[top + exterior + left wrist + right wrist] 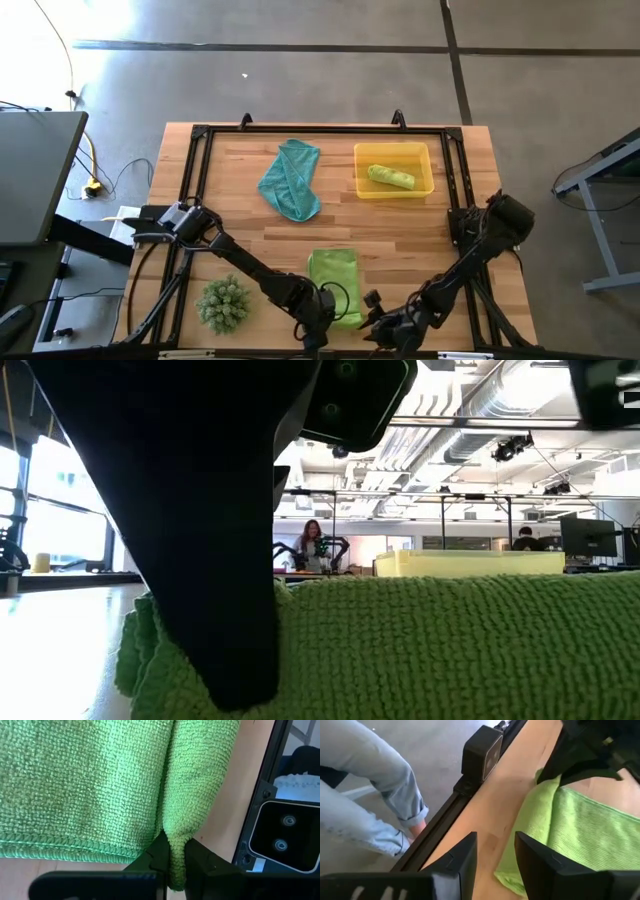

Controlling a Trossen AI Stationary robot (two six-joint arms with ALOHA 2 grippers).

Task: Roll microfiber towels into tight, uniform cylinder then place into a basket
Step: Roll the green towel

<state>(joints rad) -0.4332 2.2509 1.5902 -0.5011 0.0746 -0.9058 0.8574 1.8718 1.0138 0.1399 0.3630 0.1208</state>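
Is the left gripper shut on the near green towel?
Yes: left gripper pinches a fold of the lime-green towel.

Bystander items around the wooden table (pixel 230 200)

Spiky green ball plant (pixel 223 304) sits on the table's near left corner. Black metal frame (pixel 196 160) runs round the tabletop edge. Yellow cable (pixel 62 45) trails over the grey concrete floor on the left, ending near a yellow plug (pixel 92 187). Person in light blue jeans (pixel 367 785) sits just beside the table rail. Another person (pixel 309 540) sits far back under ceiling ducts (pixel 500 400).
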